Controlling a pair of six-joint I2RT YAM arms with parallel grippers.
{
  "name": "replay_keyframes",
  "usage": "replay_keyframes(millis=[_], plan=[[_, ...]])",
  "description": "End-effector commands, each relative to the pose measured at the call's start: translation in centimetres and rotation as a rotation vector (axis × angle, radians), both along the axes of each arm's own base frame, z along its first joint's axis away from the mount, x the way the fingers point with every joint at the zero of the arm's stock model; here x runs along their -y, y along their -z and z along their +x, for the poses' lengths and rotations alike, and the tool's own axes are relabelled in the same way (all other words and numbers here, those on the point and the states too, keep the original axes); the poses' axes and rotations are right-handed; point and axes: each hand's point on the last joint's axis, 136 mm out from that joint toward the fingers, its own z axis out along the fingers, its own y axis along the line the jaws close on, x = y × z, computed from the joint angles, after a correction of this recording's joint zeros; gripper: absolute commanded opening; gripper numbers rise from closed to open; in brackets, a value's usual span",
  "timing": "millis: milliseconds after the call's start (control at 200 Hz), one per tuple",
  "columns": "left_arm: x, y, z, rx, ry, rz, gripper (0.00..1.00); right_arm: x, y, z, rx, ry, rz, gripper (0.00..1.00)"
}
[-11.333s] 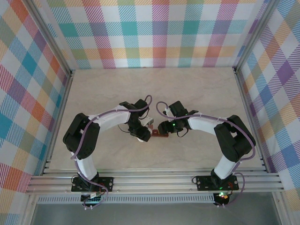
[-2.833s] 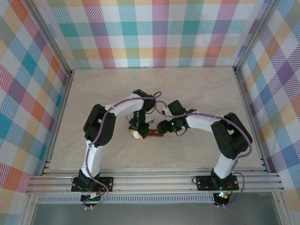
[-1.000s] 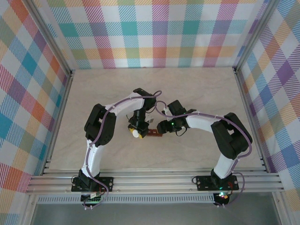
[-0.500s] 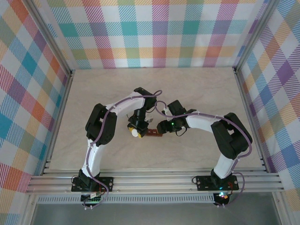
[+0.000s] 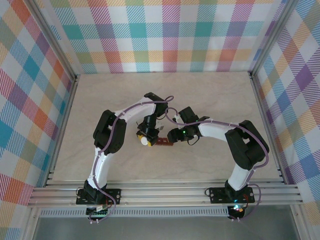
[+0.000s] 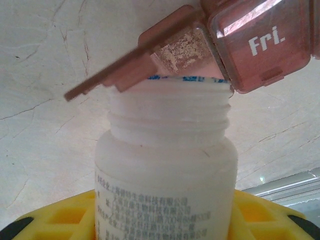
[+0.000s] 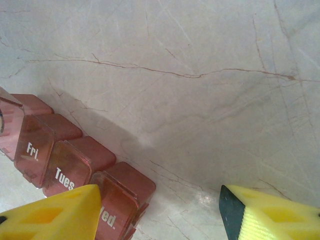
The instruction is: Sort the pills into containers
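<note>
Your left gripper [image 6: 165,220] grasps the white bottle [image 6: 165,155], mouth at the containers [image 6: 260,45]; your right gripper [image 7: 160,210] stands released at their other end.

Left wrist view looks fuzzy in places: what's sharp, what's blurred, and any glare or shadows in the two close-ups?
Left wrist view: the white bottle shows smeared label print, yet the Fri. lid reads sharp, with a glare streak. Right wrist view: the pill organizer throws a soft shadow on the table.

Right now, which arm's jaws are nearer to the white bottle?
Left: its jaws hold the white bottle; the right jaws stand open at the pill strip's far end.
</note>
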Motion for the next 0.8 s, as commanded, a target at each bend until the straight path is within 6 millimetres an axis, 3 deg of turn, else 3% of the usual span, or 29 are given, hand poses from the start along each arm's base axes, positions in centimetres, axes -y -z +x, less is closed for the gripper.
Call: replay_keyframes(millis=[0, 505, 795], plan=[[-0.5, -0.4, -0.5, -0.038, -0.002, 0.027, 0.00, -0.7, 0.1, -0.9, -0.029, -0.028, 0.017, 0.66], [-0.5, 0.3, -1.4, -0.083, -0.002, 0.035, 0.00, -0.6, 0.1, -0.9, -0.026, -0.027, 0.016, 0.66], [-0.3, -0.8, -0.9, -0.052, -0.001, 0.026, 0.00, -0.7, 0.1, -0.9, -0.028, -0.027, 0.017, 0.66]])
